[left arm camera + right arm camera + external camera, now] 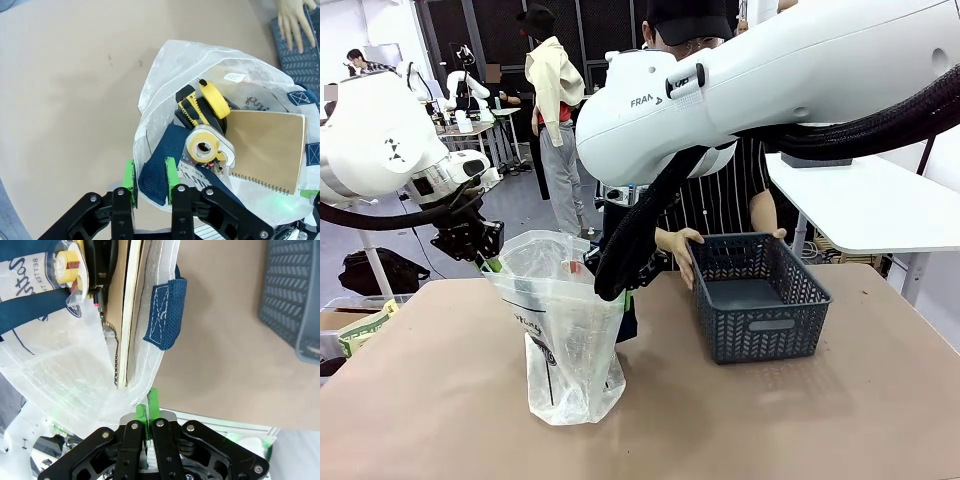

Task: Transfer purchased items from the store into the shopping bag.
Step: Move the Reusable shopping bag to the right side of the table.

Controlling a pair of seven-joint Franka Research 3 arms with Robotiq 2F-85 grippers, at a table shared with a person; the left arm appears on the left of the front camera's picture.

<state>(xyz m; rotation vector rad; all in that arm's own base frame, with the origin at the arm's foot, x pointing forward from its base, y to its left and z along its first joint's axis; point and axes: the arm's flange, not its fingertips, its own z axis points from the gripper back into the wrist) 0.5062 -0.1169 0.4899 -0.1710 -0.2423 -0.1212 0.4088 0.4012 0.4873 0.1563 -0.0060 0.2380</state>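
Left pincer [150,182] part spread around navy strap [157,167]; right pincer [147,412] pinching shopping bag [565,330] rim. Tape measure [202,102], tape roll [205,146], notebook [267,145] inside bag on desk [440,400]. Basket [760,305] looks empty: transfer seemingly done.

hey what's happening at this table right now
Two robot arms are holding a plastic shopping bag open at its rim. The right gripper is pinched shut on one edge; the left gripper has its pads around the navy handle on the other side, slightly parted. Inside the bag are a yellow tape measure, a tape roll and a spiral notebook. A person's hands rest on the grey basket, which looks empty.
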